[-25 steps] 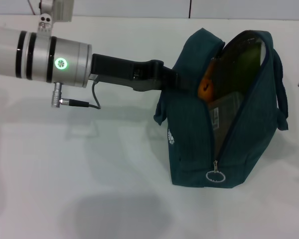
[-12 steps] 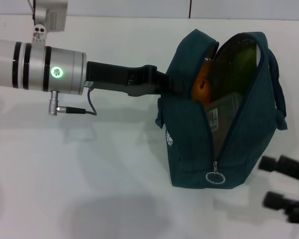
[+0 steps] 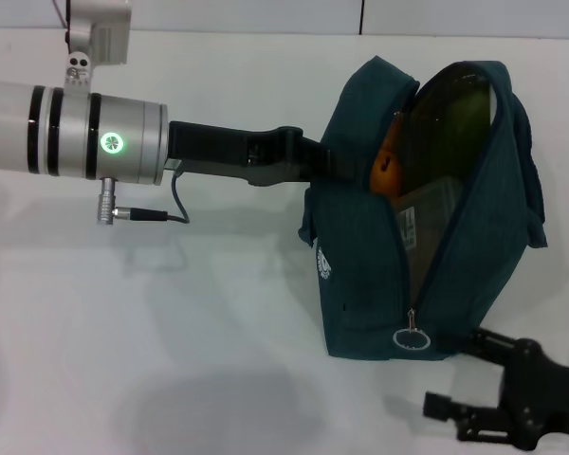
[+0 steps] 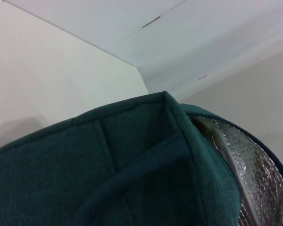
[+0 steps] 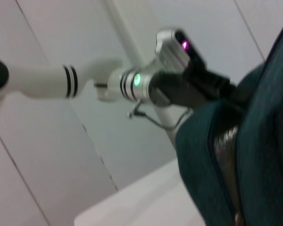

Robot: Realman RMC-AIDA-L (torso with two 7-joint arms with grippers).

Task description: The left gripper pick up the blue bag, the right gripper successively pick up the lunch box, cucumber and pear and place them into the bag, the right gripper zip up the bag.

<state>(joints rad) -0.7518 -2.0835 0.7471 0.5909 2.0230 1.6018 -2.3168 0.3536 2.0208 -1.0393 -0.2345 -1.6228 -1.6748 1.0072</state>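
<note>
The blue bag (image 3: 360,275) stands on the white table with its zip open. Inside it I see the orange pear (image 3: 387,171), the green cucumber (image 3: 455,123) and the clear lunch box (image 3: 425,223). My left gripper (image 3: 324,163) reaches in from the left and is shut on the bag's upper left side by a handle. The ring zipper pull (image 3: 410,338) hangs at the near end of the zip. My right gripper (image 3: 452,372) is open just right of and below that ring. The left wrist view shows teal fabric (image 4: 108,165) and foil lining (image 4: 247,165).
The white table (image 3: 171,332) spreads to the left and front of the bag. A wall edge runs along the back. In the right wrist view the left arm (image 5: 141,82) and the bag (image 5: 259,141) show against pale panels.
My right gripper has come in from the right edge and moved left and down to the bag's near bottom corner by the zipper ring. The left arm and bag shifted only slightly.
</note>
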